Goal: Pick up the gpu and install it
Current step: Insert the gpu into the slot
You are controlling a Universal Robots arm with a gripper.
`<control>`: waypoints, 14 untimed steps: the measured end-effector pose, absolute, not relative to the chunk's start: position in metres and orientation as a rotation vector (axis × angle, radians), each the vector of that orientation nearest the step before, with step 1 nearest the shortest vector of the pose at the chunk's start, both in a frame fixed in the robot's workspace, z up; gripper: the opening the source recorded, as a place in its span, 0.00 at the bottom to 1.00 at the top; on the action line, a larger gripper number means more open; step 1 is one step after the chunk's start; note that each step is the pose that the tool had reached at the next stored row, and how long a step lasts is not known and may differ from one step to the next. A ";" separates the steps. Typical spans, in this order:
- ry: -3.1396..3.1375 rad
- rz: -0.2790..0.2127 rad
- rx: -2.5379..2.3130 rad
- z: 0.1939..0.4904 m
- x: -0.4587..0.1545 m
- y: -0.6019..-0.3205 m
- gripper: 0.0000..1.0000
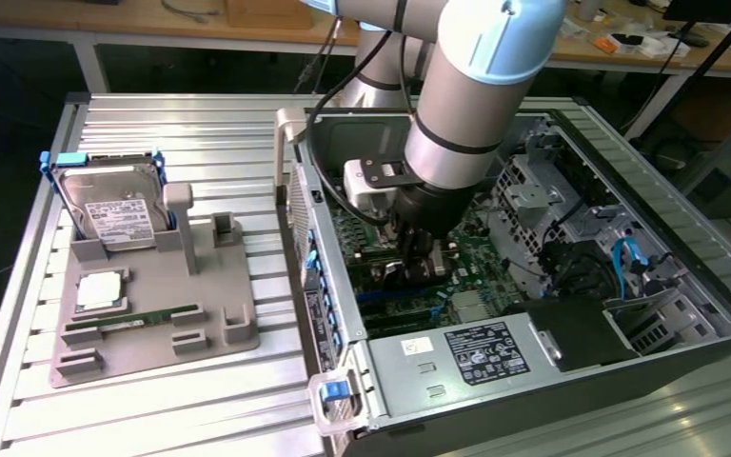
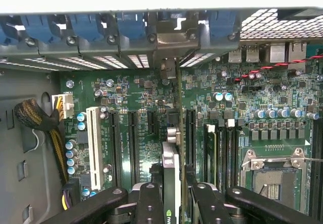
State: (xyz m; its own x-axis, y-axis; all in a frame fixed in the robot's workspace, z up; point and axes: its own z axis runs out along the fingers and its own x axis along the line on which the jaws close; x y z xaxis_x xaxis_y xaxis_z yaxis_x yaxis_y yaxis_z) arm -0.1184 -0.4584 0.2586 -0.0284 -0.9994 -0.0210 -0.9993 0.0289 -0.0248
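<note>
My gripper reaches down inside the open computer case, low over the green motherboard. In the wrist view the gripper is shut on the gpu. The gpu is a thin dark card seen edge-on between the two black fingers. It stands upright over the black expansion slots, and its silver bracket is up against the case's rear slot openings. How deep the card's edge sits in a slot is hidden. In the exterior view the arm covers most of the card.
On the exterior view's left a grey fixture tray holds a silver hard drive, a processor and a green memory stick. Inside the case are the power supply, a drive cage and an empty CPU socket.
</note>
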 end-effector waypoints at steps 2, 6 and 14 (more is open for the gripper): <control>2.230 -0.005 -2.167 0.257 -0.118 -0.458 0.27; 2.230 -0.005 -2.167 0.255 -0.118 -0.458 0.27; 2.230 -0.005 -2.167 0.255 -0.118 -0.458 0.27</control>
